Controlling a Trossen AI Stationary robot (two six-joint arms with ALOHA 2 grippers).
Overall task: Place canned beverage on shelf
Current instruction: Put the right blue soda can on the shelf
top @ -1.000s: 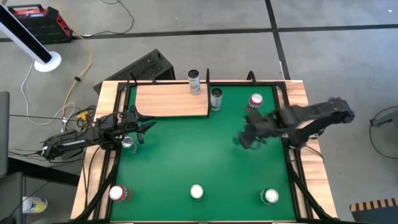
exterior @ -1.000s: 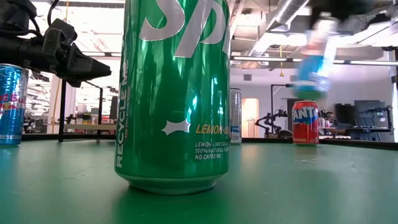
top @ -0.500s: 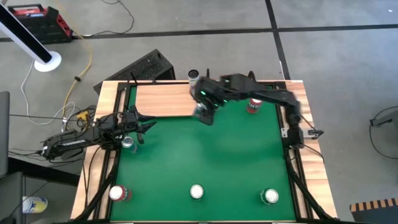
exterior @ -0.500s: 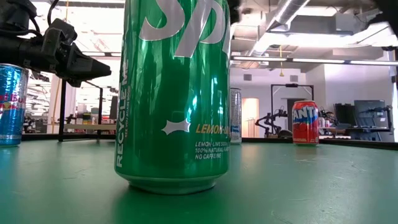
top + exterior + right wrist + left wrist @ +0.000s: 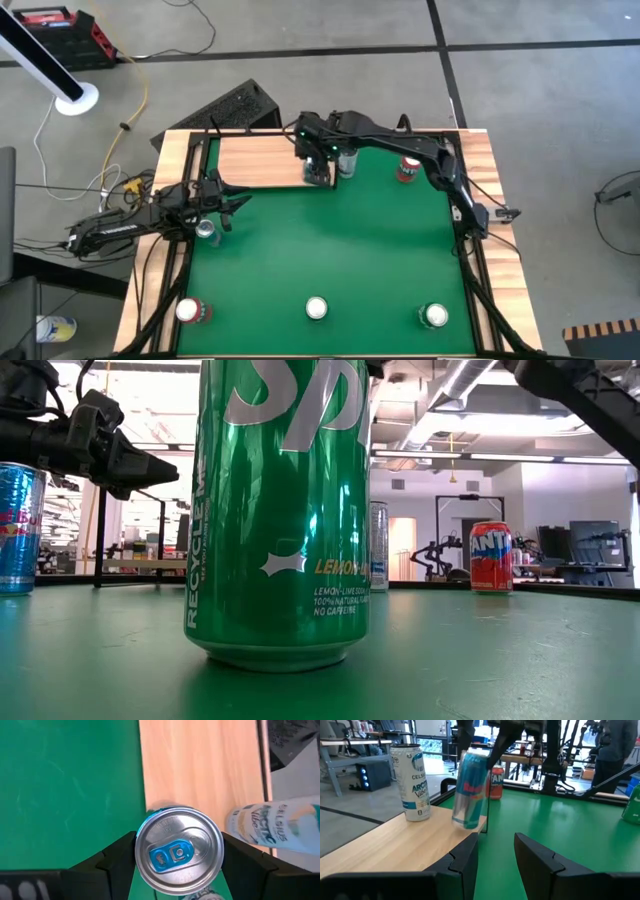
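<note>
Right tool [image 5: 179, 862] grips a blue can [image 5: 469, 790] by its sides, holding it tilted over the corner of the wooden shelf [image 5: 262, 160], its base just at the board. Beside it on the shelf stands a white can [image 5: 414, 782]. Left tool [image 5: 495, 857] waits, narrowly parted, at the tabletop's [image 5: 330, 250] left edge.

Black box [image 5: 228, 108] beside table [image 5: 340, 260]
</note>
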